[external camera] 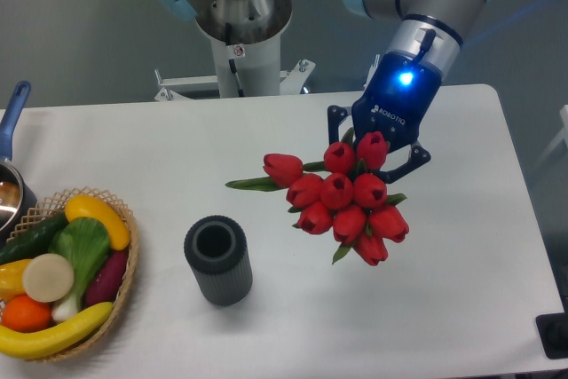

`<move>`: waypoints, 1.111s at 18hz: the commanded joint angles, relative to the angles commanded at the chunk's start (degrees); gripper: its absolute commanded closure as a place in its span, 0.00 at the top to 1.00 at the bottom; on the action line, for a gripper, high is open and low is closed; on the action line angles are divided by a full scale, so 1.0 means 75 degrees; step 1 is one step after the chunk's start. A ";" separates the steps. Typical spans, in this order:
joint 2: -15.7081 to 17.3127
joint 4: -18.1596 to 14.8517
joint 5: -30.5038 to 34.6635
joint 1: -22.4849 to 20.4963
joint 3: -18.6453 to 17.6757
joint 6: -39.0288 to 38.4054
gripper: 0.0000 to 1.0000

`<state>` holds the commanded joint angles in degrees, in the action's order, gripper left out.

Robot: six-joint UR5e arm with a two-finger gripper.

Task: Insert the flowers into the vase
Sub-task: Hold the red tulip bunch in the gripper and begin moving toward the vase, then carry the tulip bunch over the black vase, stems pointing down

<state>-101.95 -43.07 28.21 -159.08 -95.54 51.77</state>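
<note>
Bunch in the grip on the right, vase off to its left and nearer the camera

The gripper is closed on the flowers, fingers clamped at the stem end, which is hidden behind the heads; the red heads face up toward the camera, so the bunch looks roughly upright, stems down. The vase stands upright, mouth open upward, well apart to the left near the basket. My read: the stems already point down and must be carried left over that mouth
</note>
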 joint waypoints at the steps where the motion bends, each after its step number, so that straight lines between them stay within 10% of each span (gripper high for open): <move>1: 0.0000 0.0000 0.0000 0.0012 -0.0035 0.0012 0.28; 20: -0.0363 0.0116 -0.0279 0.0679 -0.0058 0.1487 0.28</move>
<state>-104.68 -42.19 26.12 -153.99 -95.97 62.92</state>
